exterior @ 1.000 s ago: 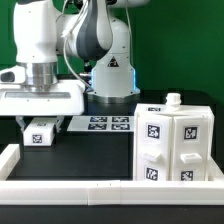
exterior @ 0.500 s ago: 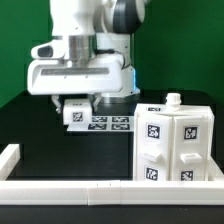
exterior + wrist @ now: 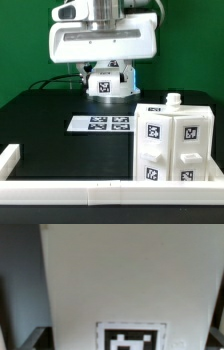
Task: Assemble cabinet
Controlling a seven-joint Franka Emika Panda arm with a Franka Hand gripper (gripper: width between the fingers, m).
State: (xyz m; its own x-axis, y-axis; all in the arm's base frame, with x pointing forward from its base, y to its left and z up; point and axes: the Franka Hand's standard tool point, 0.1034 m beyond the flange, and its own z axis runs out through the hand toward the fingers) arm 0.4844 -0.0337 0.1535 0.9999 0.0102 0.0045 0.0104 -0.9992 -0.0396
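Exterior view first: the gripper (image 3: 107,78) hangs high above the black table (image 3: 40,120), and it is clenched on a small white block (image 3: 107,87), which is clear of the table. The marker board (image 3: 103,123) lies below it. The cabinet body (image 3: 175,140) stands upright at the exterior view's right, well apart from the block, with a small knob (image 3: 172,99) on its top. The border rail (image 3: 70,186) runs along the near edge.

Wrist view: the block fills nearly the whole picture with one white face, and a tag (image 3: 133,339) sits at one end. The dark shapes at both sides are perhaps the fingers, but I cannot tell surely.

My judgement on handling: the block looks like hard plastic, so stiff and light, not fragile, but its smooth faces may slip or turn in the grip. I would hold it on two flat opposite sides, near the middle. The body seems too wide for the claw; I would rather push it
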